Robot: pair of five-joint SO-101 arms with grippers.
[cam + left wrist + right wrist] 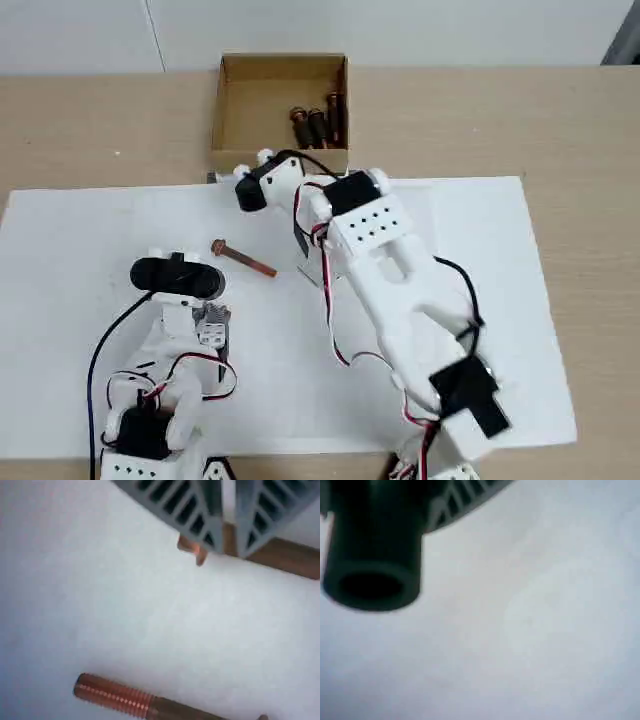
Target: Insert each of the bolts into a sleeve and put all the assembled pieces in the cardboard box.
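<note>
Left gripper [227, 545]: jaws nearly closed, empty, over a bolt [292, 561] on the white sheet [90, 260]. Loose bolts [243, 258]: 2, flat on the sheet, one near mid-table, one under the left gripper. Cardboard box [250, 110] at the far edge: 3 assembled pieces [316, 125] lying inside. Right gripper [405, 505]: jaws clamped on 1 black sleeve [372, 575], bore visible. The sheet covers a wooden table [580, 120].

Nothing you can read here, no print legible on the cardboard box [255, 110], none on the white sheet [90, 240].
</note>
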